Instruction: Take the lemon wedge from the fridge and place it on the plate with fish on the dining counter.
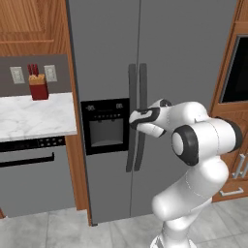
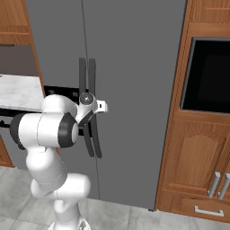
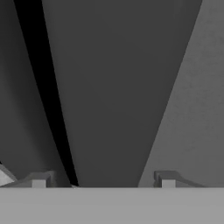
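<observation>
Left base view puts your gripper (image 1: 139, 117) at the handles (image 1: 136, 121) of the fridge (image 1: 145, 58), doors shut. Right base view agrees. Hand view: fingertips (image 3: 168, 179) apart, straddling a handle (image 3: 113, 87), not clamped. Lemon wedge presumably inside; everything remains.

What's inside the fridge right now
Nothing inside shows. Both doors of the fridge are closed, so shelves and any lemon wedge are covered. Visible are its dark handles, the black dispenser panel, and the tool straddling one handle, jaws apart.
</observation>
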